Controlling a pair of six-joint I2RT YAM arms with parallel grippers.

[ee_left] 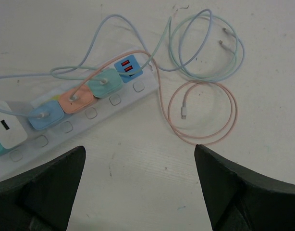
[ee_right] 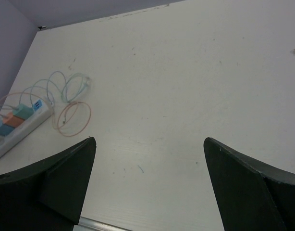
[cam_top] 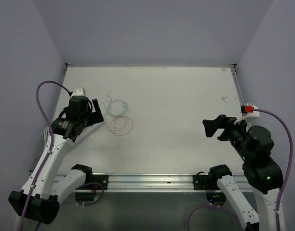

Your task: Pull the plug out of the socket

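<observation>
Both arms hovered with fingers spread wide, nothing held; plugs sat in the socket.
Left arm reached forward along the left side of the table [cam_top: 186, 106], wrist pitched down, left gripper [ee_left: 139, 149] above the near side of the socket [ee_left: 91, 113], not touching. The socket lay diagonally near the table's left edge, with blue plug [ee_left: 44, 115], orange plug [ee_left: 76, 100] and teal plug [ee_left: 105, 84] seated side by side. Pink cable [ee_left: 202, 139] coiled just right of it. Right arm stood bent at the right side, right gripper [ee_right: 150, 140] aimed left, well apart from the socket.
</observation>
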